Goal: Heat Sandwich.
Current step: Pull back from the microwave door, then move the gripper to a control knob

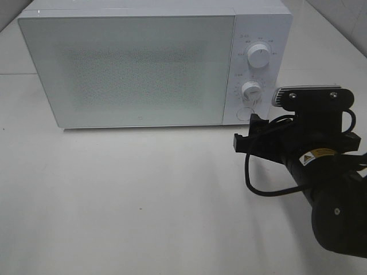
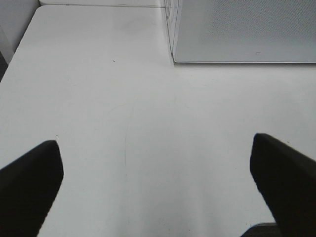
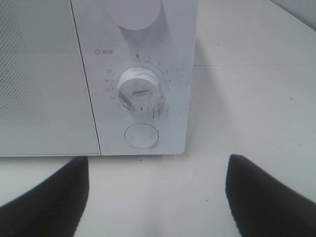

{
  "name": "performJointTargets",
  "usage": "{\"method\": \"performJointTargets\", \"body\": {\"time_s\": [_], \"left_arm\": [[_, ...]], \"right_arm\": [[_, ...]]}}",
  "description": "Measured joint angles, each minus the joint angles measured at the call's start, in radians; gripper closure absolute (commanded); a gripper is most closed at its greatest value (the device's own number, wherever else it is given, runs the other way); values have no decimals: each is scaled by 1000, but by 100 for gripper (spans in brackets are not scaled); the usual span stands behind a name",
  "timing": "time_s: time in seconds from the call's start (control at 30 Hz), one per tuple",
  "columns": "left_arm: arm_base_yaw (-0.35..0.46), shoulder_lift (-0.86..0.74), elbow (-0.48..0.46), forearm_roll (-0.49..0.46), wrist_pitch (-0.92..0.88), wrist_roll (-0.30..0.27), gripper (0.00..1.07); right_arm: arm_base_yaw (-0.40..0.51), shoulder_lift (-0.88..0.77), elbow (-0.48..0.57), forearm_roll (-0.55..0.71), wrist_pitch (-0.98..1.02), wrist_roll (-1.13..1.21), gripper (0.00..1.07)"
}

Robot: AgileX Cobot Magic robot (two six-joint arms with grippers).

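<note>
I saw the sandwich in no view; whether it sat behind the shut door [image 1: 126, 63] of the microwave [image 1: 255, 31] I couldn't tell. My right gripper [image 3: 158, 160] hung wide open and empty before the timer dial [image 3: 139, 89], the button [image 3: 141, 136] below it; the left gripper [image 2: 155, 140], equally spread, held nothing over the table [image 2: 148, 98]. Closing off-centre might slip off the dial or bump that button, popping the door.

Microwave [image 1: 143, 63] is all white, and the door [image 1: 126, 69] has a fine grey dot speckle. White dials [image 1: 258, 56]; the timer dial [image 3: 139, 89] is ringed with black numbers, with dark smudges at its 4 o'clock. Table [image 1: 143, 200] is plain white too. Arm [image 1: 338, 223] at 4 o'clock is black with a yellow sticker [image 1: 315, 156].
</note>
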Motion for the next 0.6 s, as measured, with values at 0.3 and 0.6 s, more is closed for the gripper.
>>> {"method": "performJointTargets", "body": {"time_s": [0.3, 0.6], "left_arm": [[0, 0, 0, 0, 0, 0, 9], [0, 0, 0, 0, 0, 0, 9]], "right_arm": [[-89, 41, -73, -117, 0, 3, 34], [-169, 41, -117, -192, 0, 3, 34]]}}
